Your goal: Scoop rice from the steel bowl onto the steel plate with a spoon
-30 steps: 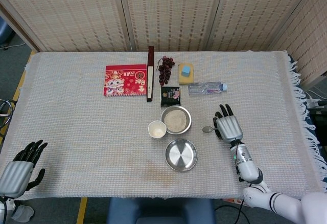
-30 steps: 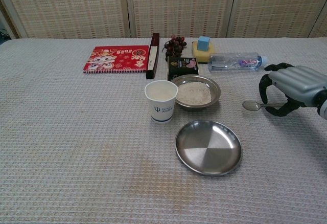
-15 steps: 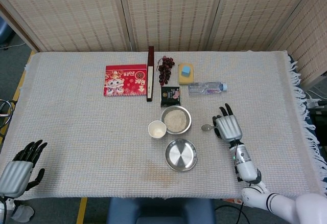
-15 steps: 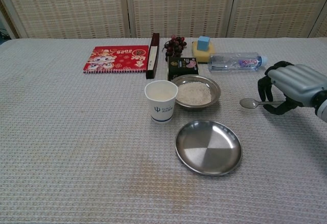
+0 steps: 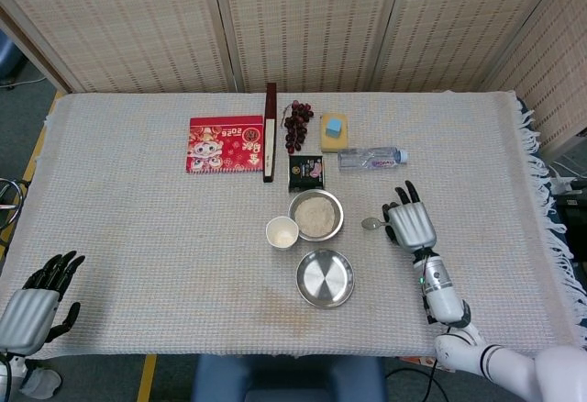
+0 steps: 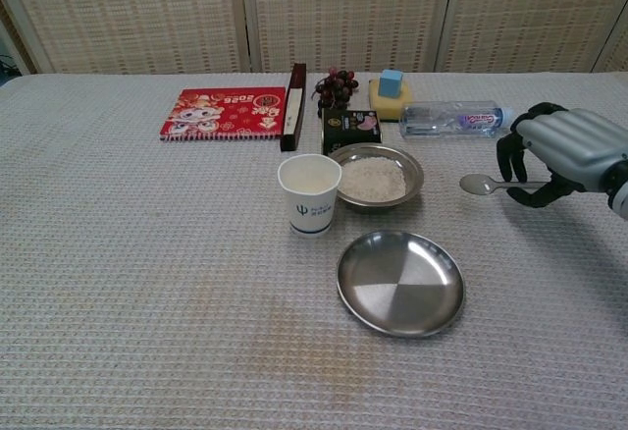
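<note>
Only the head view showed the left hand (image 5: 35,299), held still above the near left corner of the table with its fingers spread and nothing in it; the chest view left it out of frame. The chest view, lower and closer, showed the white rice (image 6: 373,179) heaped inside the steel bowl (image 6: 376,177) and a blue logo on the paper cup (image 6: 309,194).

A cream woven cloth (image 5: 138,209) covered the whole table, fringed along its right edge. Behind the table stood woven reed screen panels (image 5: 303,21).

Along the far side lay a red calendar book (image 5: 226,144), a dark narrow box (image 5: 271,131) beside it, a bunch of dark grapes (image 5: 297,124), a yellow sponge with a blue block on top (image 5: 334,132), a small dark packet (image 5: 307,172) and a water bottle (image 5: 371,157) lying on its side.

The steel bowl sat mid-table, the paper cup just to its left. The steel plate (image 6: 400,283) lay bare, nearer the robot than the bowl.

The right hand (image 6: 559,153) was to the right of the bowl, fingers curled around the handle of a metal spoon (image 6: 491,186). The spoon was held roughly level, its bowl end pointing left toward the steel bowl but apart from it.
</note>
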Tool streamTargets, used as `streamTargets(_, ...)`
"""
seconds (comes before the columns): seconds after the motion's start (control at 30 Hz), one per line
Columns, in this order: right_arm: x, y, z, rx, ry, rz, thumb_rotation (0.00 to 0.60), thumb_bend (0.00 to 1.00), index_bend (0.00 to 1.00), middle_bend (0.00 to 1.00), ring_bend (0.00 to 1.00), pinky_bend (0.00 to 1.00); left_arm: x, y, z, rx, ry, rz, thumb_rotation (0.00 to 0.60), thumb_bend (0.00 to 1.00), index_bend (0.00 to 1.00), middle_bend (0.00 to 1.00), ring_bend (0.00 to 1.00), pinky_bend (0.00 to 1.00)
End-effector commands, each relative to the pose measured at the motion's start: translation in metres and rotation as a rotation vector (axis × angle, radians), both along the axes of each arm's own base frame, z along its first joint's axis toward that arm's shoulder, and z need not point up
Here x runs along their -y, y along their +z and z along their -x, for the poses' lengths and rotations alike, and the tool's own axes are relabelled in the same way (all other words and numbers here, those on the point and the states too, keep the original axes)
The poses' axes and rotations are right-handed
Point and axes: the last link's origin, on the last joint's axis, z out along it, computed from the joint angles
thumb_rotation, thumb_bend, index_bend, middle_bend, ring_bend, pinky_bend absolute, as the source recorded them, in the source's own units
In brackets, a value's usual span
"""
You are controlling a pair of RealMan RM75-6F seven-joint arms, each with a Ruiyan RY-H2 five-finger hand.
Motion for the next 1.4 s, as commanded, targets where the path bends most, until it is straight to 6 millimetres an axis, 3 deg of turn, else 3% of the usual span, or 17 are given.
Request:
streamTargets(0.03,0.006,0.013,-0.013,-0.017,0.032,0.022,0.6,0.35,0.88,0.57,0.13,0.07,0.0,0.0,0.0,0.001,-0.001,0.0,0.6,0.47,0.0,0.0,0.0,0.19)
streamTargets(0.37,0.023,0.033,-0.074,-0.121,0.162,0.069,0.6,0.35,0.88,0.57,0.13,0.07,0.002,0.002,-0.002,0.008,-0.01,-0.003,0.6,0.47,0.0,0.0,0.0,0.19)
streamTargets(0.7,0.03,0.004,-0.122,-0.376,0.273,0.058,0.6,0.35,0.89,0.57,0.13,0.07,0.006,0.003,-0.005,0.013,-0.024,-0.001,0.6,0.47,0.0,0.0,0.0,0.19)
streamTargets(1.03,0.034,-0.027,-0.131,-0.554,0.314,0.045,0.6,0.35,0.89,0.57,0.14,0.07,0.008,0.004,-0.006,0.021,-0.034,0.0,0.6,0.48,0.0,0.0,0.0,0.19)
streamTargets(1.4,0.03,-0.049,-0.136,-0.564,0.32,-0.004,0.6,0.35,0.89,0.57,0.15,0.07,0.008,0.005,-0.005,0.022,-0.034,0.003,0.6,0.47,0.0,0.0,0.0,0.19)
